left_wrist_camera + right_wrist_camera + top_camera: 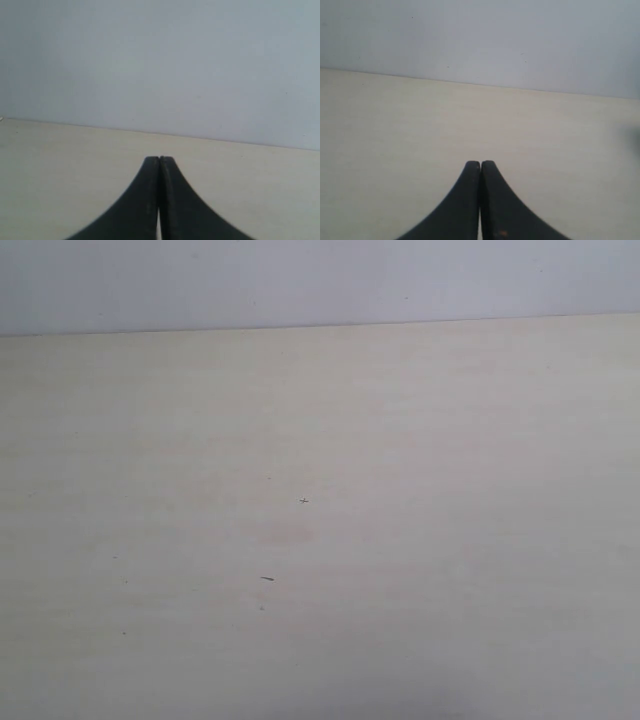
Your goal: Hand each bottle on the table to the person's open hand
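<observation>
The pale beige table (400, 540) fills the exterior view, bare apart from a few tiny dark specks. No bottle and no person's open hand shows in any view. Neither arm appears in the exterior view. In the left wrist view my left gripper (159, 159) is shut, its black fingers pressed together with nothing between them, well above the table (60, 170). In the right wrist view my right gripper (480, 163) is likewise shut and holds nothing, above the table (395, 140).
A plain grey-white wall (300, 280) rises behind the table's far edge (320, 324). The same wall (160, 60) fills the upper part of the left wrist view, and the wall (480, 35) shows again in the right wrist view.
</observation>
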Robot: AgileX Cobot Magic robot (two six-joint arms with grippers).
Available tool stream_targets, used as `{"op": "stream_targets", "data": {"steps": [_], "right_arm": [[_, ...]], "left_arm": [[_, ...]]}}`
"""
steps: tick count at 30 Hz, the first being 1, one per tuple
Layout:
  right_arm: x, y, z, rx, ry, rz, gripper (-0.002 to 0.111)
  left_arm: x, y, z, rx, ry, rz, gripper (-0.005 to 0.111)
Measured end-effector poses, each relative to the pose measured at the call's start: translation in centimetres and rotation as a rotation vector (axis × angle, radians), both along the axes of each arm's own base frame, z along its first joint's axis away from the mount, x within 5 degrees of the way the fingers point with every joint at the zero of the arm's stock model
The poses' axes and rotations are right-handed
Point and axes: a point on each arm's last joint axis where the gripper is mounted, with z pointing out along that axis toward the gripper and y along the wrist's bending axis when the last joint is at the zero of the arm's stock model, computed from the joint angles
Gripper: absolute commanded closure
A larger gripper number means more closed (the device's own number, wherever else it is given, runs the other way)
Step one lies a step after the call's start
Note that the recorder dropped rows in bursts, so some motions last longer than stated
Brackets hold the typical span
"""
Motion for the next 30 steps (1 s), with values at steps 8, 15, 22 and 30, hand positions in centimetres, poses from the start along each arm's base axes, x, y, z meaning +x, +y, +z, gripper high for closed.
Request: {"op": "stream_targets", "data": {"steps": [8,15,22,30], "right_arm": [[0.0,0.0,0.0,0.001,0.002,0.0,0.108],[0.0,0.0,0.0,0.001,0.002,0.0,0.108],[0.0,0.0,0.0,0.001,0.002,0.0,0.108],[0.0,0.0,0.0,0.001,0.002,0.0,0.108]], "left_arm": [[-0.4,0.0,-0.8,-0.001,-0.01,-0.003,0.107],[-0.4,-0.1,-0.9,0.027,-0.003,-0.011,0.107],[-0.5,-0.3,-1.8,0.013,0.093,-0.037,0.107],[-0.7,-0.1,-2.9,0.051,0.161,-0.026,0.107]]}}
